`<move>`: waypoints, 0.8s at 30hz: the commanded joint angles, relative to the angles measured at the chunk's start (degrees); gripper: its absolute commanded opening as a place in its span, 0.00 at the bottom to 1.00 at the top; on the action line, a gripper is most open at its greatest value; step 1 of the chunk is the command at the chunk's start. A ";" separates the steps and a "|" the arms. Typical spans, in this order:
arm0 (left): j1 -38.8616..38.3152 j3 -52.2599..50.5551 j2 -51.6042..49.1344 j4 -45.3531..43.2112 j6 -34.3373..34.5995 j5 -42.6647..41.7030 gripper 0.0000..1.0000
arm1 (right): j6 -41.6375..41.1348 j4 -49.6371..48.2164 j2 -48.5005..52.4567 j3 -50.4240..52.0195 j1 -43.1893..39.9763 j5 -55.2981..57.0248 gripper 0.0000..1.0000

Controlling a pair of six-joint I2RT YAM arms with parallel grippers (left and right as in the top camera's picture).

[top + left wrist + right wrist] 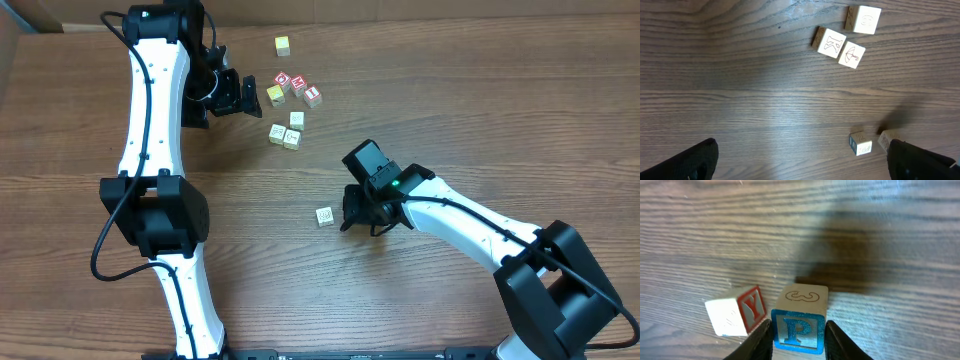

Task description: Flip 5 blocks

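My right gripper (799, 347) has its jaws pinched on the blue-P block (800, 324), low centre of the wrist view; first flip, I reckon. Meanwhile my left gripper (237, 95) gapes wide, empty. The pale blocks (285, 135) at upper centre are still waiting.

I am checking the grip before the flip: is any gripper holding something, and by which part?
The right gripper holds the P block, fingers on its two opposite sides. The left gripper is open, empty.
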State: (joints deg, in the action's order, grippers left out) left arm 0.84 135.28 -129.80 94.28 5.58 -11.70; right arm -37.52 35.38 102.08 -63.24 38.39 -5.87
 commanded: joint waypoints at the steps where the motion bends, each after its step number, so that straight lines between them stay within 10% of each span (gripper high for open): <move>1: 0.26 0.85 -0.39 -0.07 0.42 0.31 1.00 | -0.44 -0.83 0.07 0.31 0.17 1.51 0.33; 24: 0.26 0.85 -0.39 -0.07 0.42 0.31 1.00 | -0.44 -2.54 0.07 0.31 0.17 1.46 0.34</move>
State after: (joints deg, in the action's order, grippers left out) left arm 0.84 135.28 -129.80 94.28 5.58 -11.70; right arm -37.56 33.47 102.08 -63.24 38.39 -5.08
